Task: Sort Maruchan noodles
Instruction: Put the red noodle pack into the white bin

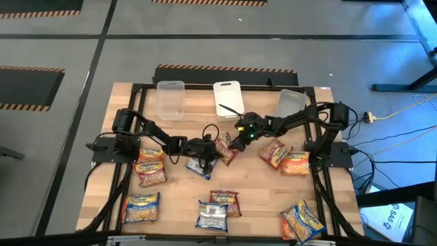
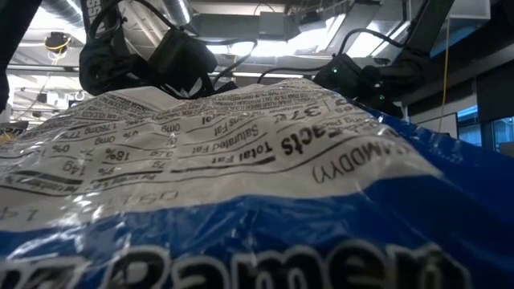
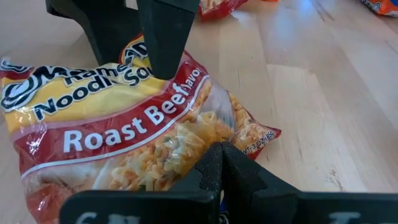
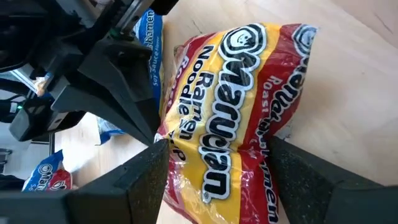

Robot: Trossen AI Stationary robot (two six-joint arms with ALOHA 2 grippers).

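Roast Beef ramen packet (image 4: pixel 239 118) sits mid-worktop (image 1: pixel 259 198) between both hands. Left hand (image 3: pixel 214 165) pinched shut on the packet's edge — right hand (image 4: pixel 217 180) part open, fingers straddling the same packet, not clamped. Blue packet (image 1: pixel 200 166) just beside.

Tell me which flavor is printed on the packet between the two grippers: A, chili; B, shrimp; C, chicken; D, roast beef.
D: the red and yellow packet reads "Roast Beef" in the left wrist view, with the left gripper shut at its edge and the right gripper open around it.
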